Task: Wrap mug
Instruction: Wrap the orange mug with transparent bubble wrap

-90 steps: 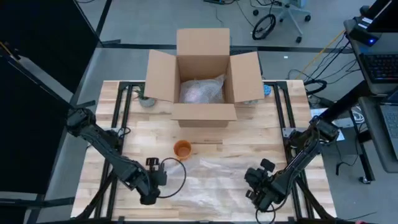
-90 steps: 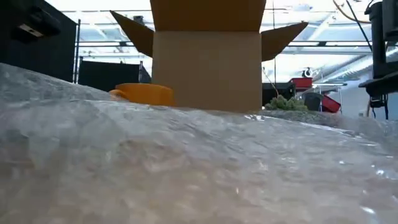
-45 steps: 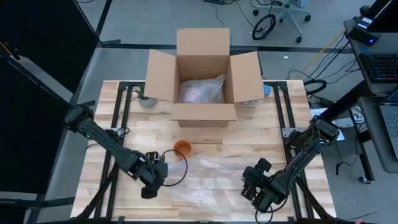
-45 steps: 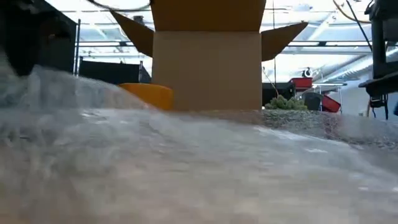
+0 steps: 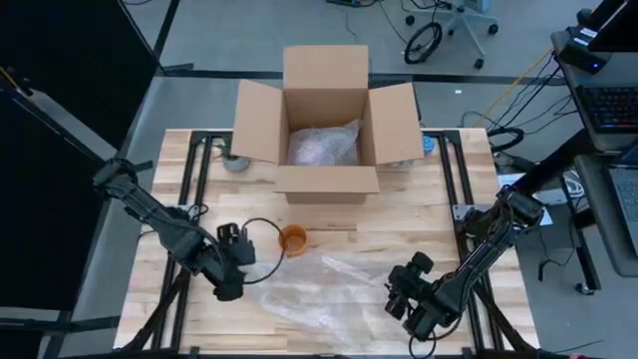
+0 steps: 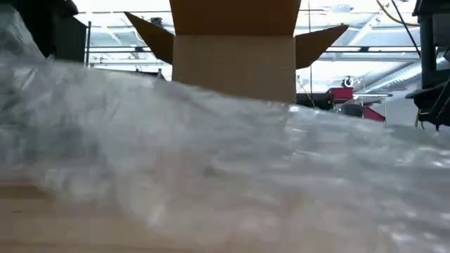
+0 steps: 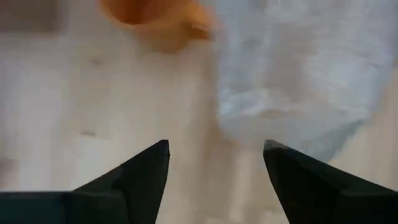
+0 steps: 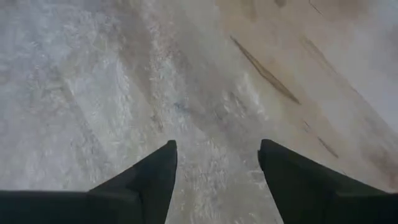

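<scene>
Mug (image 5: 292, 238), orange, stands on the wooden table (image 5: 419, 214) near its middle, just beyond the far edge of the bubble wrap (image 5: 329, 289) spread over the near part of the table. Nearest the front edge, the right gripper (image 5: 404, 299) hangs low over the near right part of the wrap, its fingers (image 8: 149, 180) spread apart with nothing between them, well apart from the mug. The left gripper (image 5: 235, 256) sits a little farther in, at the far left corner of the wrap and just to the left of the mug; in its wrist view its fingers (image 7: 140, 177) are spread wide and empty, with the mug (image 7: 155, 18) ahead of them beside the wrap's edge (image 7: 292, 81). In the low view the wrap (image 6: 211, 161) billows up and hides the mug. Beyond the mug, at the far edge of the table, stands an open cardboard box (image 5: 327, 125) with a wrapped bundle (image 5: 324, 147) inside.
</scene>
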Robot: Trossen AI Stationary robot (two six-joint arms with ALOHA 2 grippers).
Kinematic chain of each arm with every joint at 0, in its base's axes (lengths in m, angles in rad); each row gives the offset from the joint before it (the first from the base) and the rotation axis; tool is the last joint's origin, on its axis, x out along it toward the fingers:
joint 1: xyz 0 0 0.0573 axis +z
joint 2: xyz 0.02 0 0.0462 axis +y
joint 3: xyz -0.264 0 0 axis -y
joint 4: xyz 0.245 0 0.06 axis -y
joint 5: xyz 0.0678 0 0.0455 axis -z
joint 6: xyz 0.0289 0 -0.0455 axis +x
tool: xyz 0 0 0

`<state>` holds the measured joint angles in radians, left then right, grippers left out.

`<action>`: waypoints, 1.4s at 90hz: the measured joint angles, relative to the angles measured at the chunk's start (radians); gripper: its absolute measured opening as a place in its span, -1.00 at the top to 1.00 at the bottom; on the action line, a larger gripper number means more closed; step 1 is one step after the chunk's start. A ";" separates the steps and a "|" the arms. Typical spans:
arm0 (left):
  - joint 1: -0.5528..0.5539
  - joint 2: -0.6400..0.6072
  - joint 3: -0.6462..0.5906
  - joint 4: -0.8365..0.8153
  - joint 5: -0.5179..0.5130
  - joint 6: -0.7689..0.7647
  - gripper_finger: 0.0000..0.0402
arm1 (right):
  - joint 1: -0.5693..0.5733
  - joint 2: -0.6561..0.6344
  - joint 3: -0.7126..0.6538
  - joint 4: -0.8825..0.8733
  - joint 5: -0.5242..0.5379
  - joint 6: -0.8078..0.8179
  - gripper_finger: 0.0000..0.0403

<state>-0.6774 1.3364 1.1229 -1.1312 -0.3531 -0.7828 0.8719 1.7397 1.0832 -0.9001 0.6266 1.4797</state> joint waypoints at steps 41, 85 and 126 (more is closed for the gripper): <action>0.068 -0.132 0.000 0.043 0.143 0.171 -0.24 | 0.000 0.009 0.000 0.013 0.004 -0.004 -0.05; 0.205 -0.093 -0.100 0.343 -0.117 0.059 -0.24 | 0.000 0.057 0.000 0.020 0.000 -0.014 -0.05; 0.417 0.161 -0.150 0.443 -0.068 0.048 -0.24 | 0.000 0.057 0.000 0.042 -0.003 -0.025 -0.05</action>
<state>-0.2608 1.4972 0.9733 -0.6886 -0.4207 -0.7352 0.8719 1.7966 1.0832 -0.8577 0.6235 1.4544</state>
